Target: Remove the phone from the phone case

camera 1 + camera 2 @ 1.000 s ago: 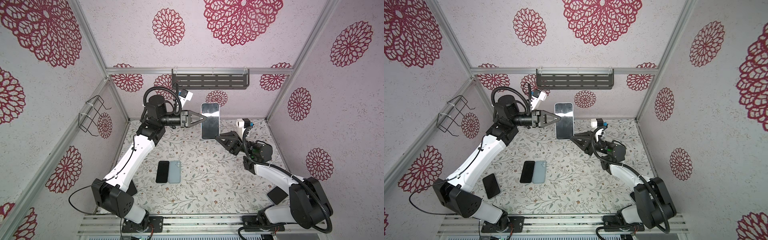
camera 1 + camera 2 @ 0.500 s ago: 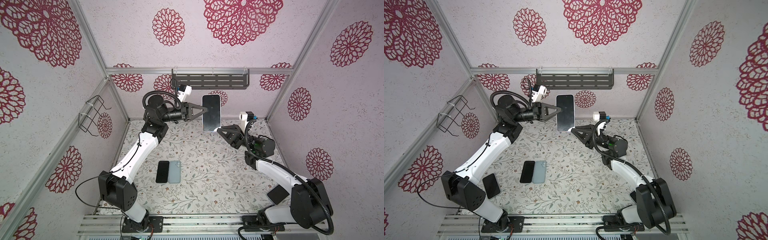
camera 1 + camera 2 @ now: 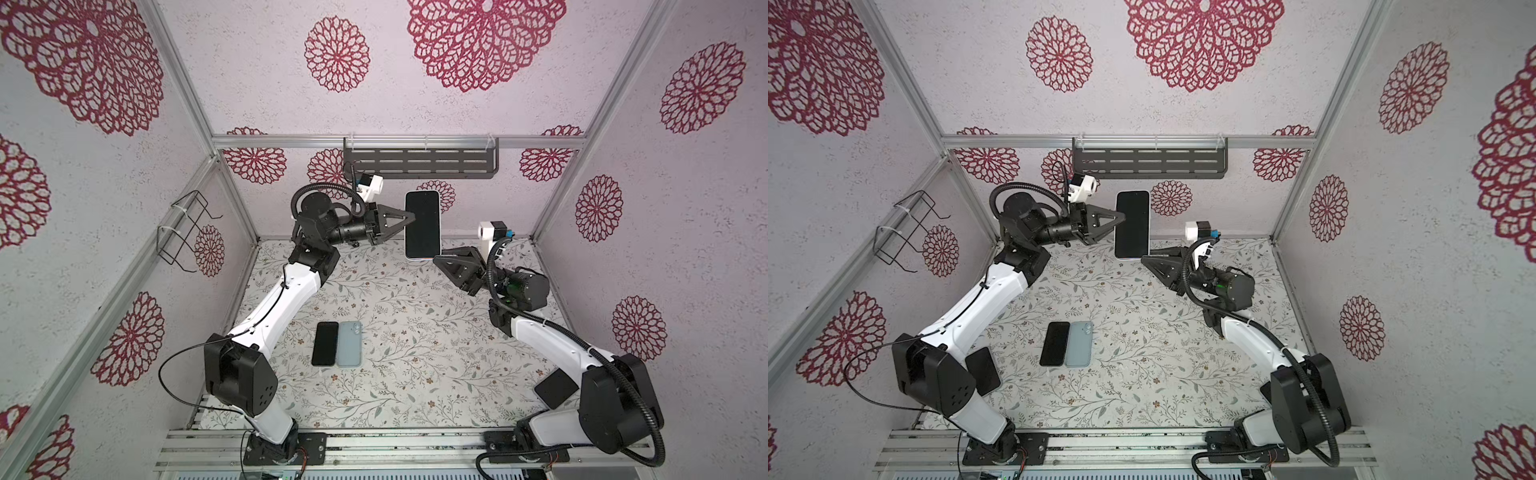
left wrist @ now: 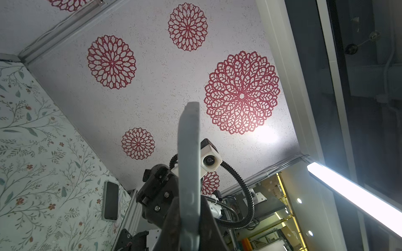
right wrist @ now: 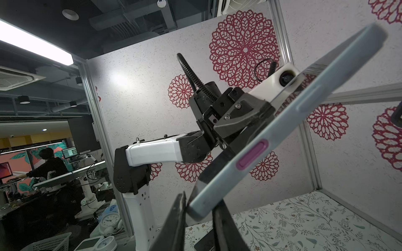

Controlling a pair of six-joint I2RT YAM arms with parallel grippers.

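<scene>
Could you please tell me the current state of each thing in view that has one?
cased phone: held in the air, screen dark, case on
left claw: shut on the cased phone's edge
right claw: jaws around its lower corner, grip unclear
black phone: flat on the table, screen dark
pale blue phone: flat beside it, back up

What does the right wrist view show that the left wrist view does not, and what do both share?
Only the right wrist view shows the purple button on the cased phone's side, the right gripper straddling one corner, and the left arm. Only the left wrist view shows the right arm's wrist camera behind the phone. Both show the left gripper clamped on that phone.
</scene>
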